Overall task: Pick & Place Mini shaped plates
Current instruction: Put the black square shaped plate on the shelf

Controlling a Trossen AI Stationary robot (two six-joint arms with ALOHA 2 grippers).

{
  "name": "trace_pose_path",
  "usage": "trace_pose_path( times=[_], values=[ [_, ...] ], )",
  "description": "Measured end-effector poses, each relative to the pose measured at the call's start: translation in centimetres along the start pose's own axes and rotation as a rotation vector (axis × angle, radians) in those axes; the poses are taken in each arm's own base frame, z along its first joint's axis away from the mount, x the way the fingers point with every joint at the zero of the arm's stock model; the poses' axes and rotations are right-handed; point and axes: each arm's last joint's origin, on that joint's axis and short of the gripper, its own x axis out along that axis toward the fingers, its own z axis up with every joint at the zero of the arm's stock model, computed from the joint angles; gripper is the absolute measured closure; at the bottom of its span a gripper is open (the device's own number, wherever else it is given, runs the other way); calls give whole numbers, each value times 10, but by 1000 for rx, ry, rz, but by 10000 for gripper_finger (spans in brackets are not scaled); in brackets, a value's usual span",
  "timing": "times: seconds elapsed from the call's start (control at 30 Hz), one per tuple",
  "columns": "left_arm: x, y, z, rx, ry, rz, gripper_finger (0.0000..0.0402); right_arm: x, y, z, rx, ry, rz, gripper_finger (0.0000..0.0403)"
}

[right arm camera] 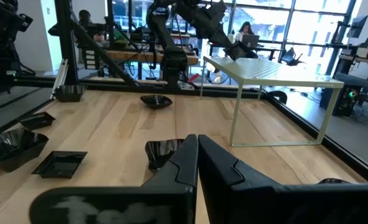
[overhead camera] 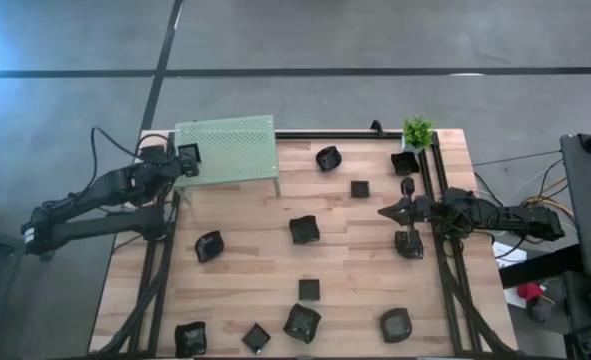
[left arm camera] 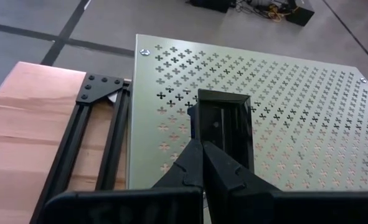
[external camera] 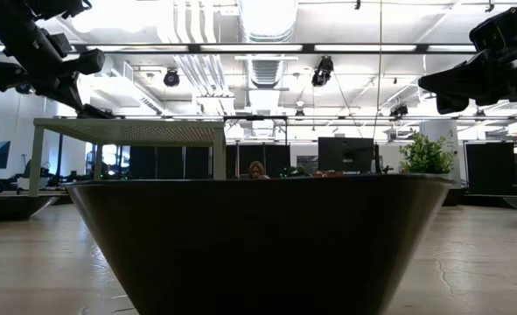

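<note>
Left hand [overhead camera: 188,155], right hand [overhead camera: 387,211]: both closed.

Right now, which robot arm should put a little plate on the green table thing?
The left. Its gripper is shut on a square plate right over the green platform. The right gripper is shut, empty, far across the table.

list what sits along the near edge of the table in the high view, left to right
rounded plate → small square plate → crumpled-looking plate → round plate
</note>
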Motion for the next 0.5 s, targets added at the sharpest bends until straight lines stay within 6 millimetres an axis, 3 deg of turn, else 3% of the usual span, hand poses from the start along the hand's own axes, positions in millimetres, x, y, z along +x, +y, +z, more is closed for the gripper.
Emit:
trace_pose_path(
  times=[0.37, 0.5],
  values=[
    [1, -1, -1, 7, 19, -6, 399, 0, 0, 0, 0, 0, 0, 394],
    [1, 0, -2, 17, 42, -8, 376, 0, 0, 0, 0, 0, 0, 394]
  ],
)
